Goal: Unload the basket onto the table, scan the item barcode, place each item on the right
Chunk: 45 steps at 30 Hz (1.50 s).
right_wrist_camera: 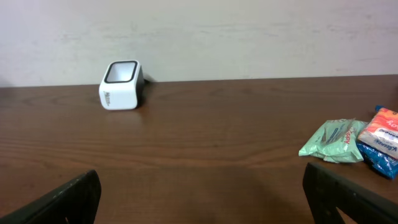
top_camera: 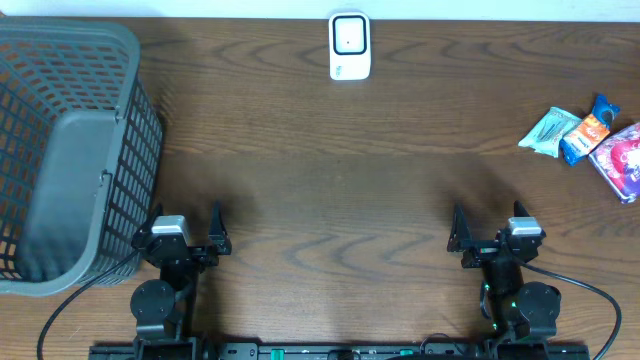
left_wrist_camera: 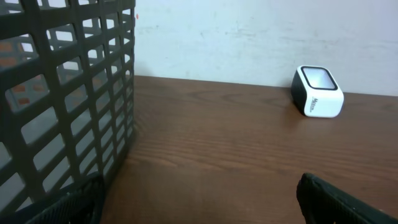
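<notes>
My left gripper [top_camera: 187,218] and right gripper [top_camera: 488,218] are both spread wide at the near edge of the wooden table [top_camera: 330,180]; they hold and touch nothing. The crinkled, glossy snack packets [top_camera: 585,138] lie at the right edge. The boxy white scanner [top_camera: 349,46] stands at the far edge, and the grey lattice basket [top_camera: 60,150] at the left edge.

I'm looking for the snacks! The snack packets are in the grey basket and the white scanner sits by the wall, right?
Not quite. The snack packets aren't in the grey basket; they lie on the table, over on its right side, as the overhead view shows. The white scanner does sit by the wall.
</notes>
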{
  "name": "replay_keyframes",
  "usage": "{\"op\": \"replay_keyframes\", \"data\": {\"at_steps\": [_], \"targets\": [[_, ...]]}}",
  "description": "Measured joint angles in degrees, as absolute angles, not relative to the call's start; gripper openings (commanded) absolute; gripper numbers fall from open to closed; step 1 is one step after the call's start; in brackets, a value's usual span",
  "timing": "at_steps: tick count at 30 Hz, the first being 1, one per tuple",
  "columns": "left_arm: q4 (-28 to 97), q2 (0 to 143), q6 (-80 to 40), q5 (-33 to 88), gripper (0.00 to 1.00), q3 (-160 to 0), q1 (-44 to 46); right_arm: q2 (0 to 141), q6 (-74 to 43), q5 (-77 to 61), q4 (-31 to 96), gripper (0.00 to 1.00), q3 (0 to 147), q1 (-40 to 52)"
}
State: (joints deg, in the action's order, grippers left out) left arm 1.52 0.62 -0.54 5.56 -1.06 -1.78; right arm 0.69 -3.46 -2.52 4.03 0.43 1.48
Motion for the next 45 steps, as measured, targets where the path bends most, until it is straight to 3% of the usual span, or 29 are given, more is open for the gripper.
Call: {"op": "replay_keyframes", "data": {"at_steps": [45], "targets": [[2.0, 0.6, 0.3, 2.6, 0.98, -1.2, -1.8, 0.7, -3.5, -2.5, 4.0, 0.99, 0.4, 1.5]]}}
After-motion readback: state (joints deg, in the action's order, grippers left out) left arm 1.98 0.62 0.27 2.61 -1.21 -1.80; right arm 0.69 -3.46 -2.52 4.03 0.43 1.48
